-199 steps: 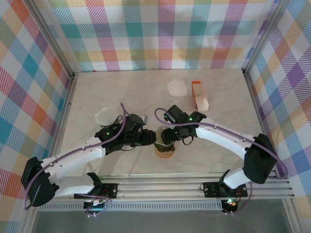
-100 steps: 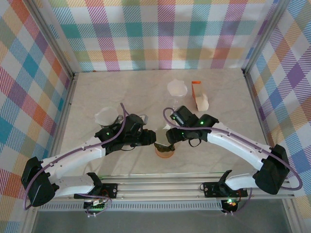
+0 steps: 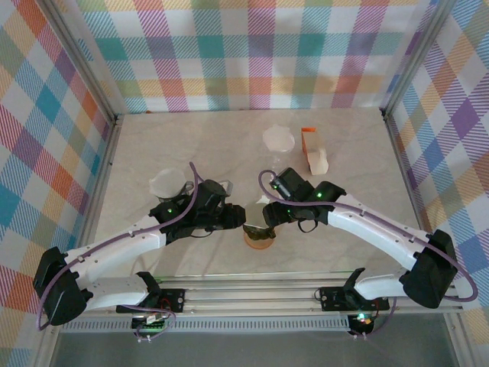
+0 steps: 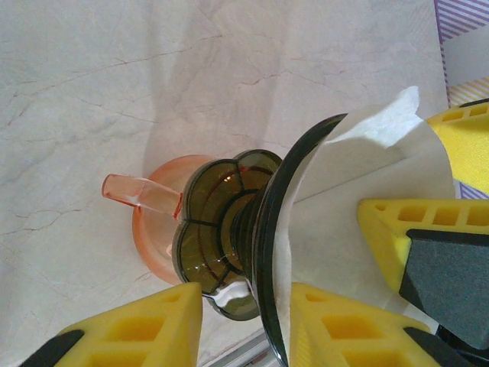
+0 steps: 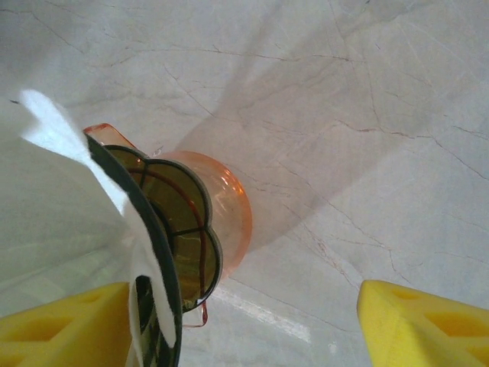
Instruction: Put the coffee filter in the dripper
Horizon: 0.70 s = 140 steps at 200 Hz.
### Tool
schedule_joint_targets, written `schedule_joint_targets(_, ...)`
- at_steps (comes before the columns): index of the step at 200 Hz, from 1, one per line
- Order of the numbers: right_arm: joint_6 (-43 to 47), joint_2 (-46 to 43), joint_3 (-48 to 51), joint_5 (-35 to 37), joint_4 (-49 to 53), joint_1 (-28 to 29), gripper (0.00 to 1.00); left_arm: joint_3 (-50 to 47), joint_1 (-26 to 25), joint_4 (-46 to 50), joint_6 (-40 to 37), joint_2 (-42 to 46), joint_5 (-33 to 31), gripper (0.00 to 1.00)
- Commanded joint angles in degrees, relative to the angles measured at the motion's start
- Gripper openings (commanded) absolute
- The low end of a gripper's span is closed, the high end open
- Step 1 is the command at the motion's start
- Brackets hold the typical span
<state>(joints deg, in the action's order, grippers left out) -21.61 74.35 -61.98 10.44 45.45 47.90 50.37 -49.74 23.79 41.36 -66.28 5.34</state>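
You are looking at a robot test booth, like a small lab, not a real kitchen. Bright checked walls (image 3: 252, 53) on metal posts (image 3: 80, 60) close in a pale table (image 3: 191, 145). Two white robot arms (image 3: 114, 246) are bolted to a metal rail (image 3: 260, 294).

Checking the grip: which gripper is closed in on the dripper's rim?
The left gripper: its yellow fingers sit close either side of the dripper's dark rim and paper filter, while the right gripper stands wide open.
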Motion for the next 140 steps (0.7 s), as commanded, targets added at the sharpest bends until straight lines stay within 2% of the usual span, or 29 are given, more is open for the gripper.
schedule_joint_targets(1, 1.2, -2.8, -2.5, -2.0, -0.3, -0.4, 0.76, 0.3, -0.3, 0.7, 0.6, -0.4, -0.6, 0.36)
schedule_joint_targets(56, 0.8, -4.6, -3.0, -3.0, 1.1, -0.4, 0.75, 0.2, -0.3, 0.2, 0.6, -0.9, -0.6, 0.39)
schedule_joint_targets(140, 2.8, 6.4, -7.0, -7.0, 0.1, 0.1, 0.76, 0.3, -0.3, 0.1, 0.7, -1.4, -0.6, 0.39)
